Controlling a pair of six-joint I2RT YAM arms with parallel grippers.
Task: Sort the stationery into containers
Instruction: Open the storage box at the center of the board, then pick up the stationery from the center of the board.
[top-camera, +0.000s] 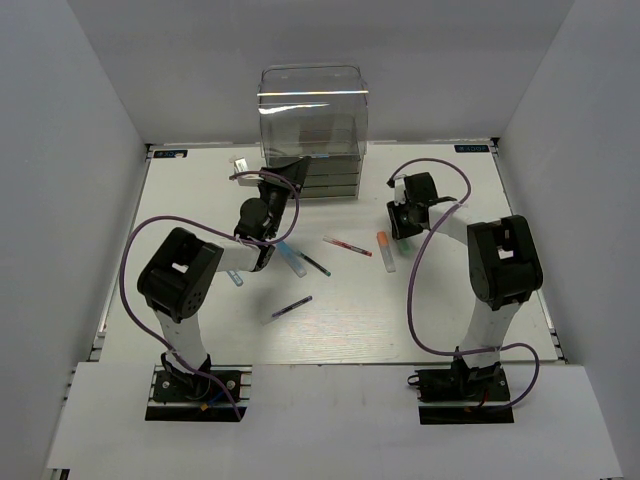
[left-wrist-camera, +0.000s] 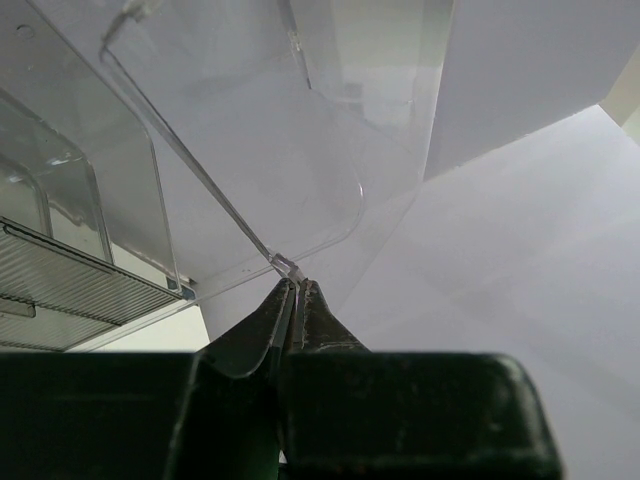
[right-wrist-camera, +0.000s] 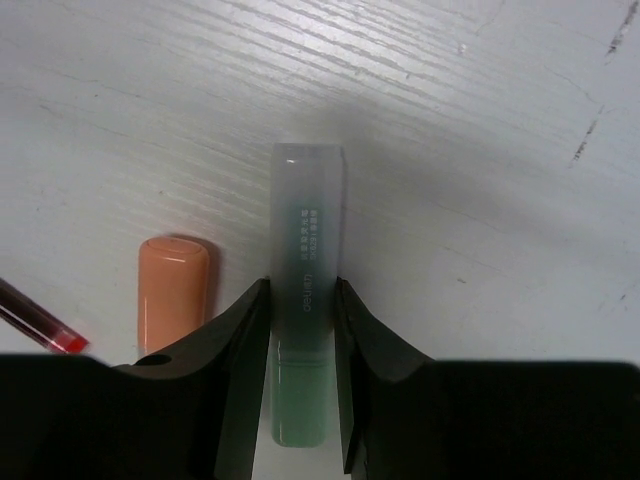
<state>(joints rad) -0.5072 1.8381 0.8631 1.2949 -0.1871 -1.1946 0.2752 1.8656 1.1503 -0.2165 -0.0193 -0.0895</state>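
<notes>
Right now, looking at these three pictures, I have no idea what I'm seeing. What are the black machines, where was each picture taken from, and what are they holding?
The black machines are two robot arms, a left arm and a right arm, bolted at the near edge of a white table. The overhead picture looks down on both. The other two pictures come from a small camera on each wrist, so each shows its own claw.

At the back stands a clear drawer box. The left claw is pinched shut on a thin clear edge of that box. The right claw grips a green marker between its fingers. Beside it lie an orange-capped marker and a red pen. A dark pen lies loose mid-table.
</notes>
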